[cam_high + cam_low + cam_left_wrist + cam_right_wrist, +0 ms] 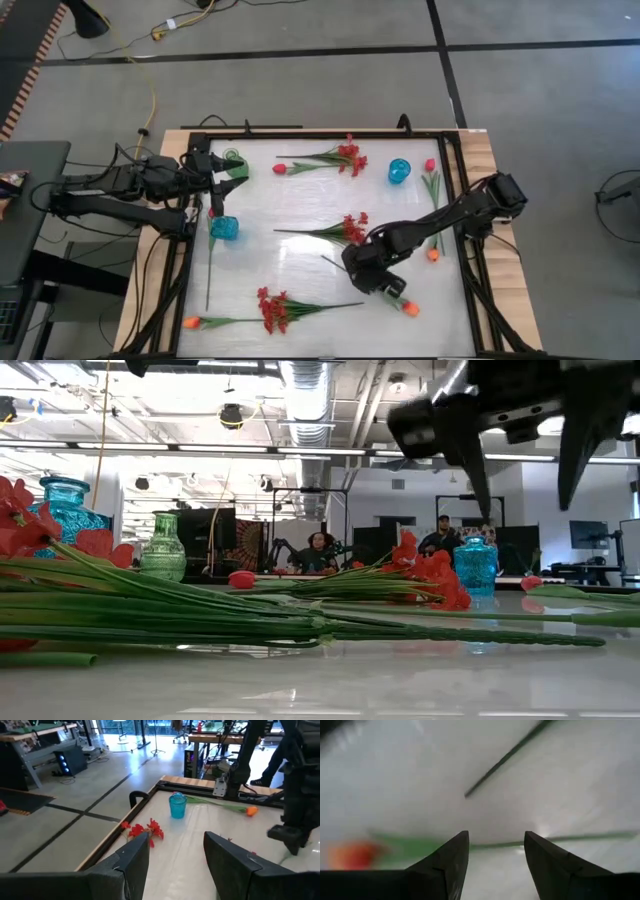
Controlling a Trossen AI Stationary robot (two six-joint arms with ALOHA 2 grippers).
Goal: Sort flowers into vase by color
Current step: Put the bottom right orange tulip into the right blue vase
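The counter [300, 215] carries the flowers scattered flat, some close together or overlapping. The right gripper [385, 285] hangs low over the near-right part, jaws wide and empty, straddling the thin stem of an orange tulip [409, 308] (its bud a blur in the wrist view), likely lining up a pinch. The left gripper [222, 170] waits at the far-left edge beside the green vase [233, 157], jaws wide too.

Pale glossy table [300, 205] with wooden border and black frame. Grey floor around it, yellow cable [150, 100] trailing at the far left. Beyond the table, two seated people [320, 550] among desks and monitors.
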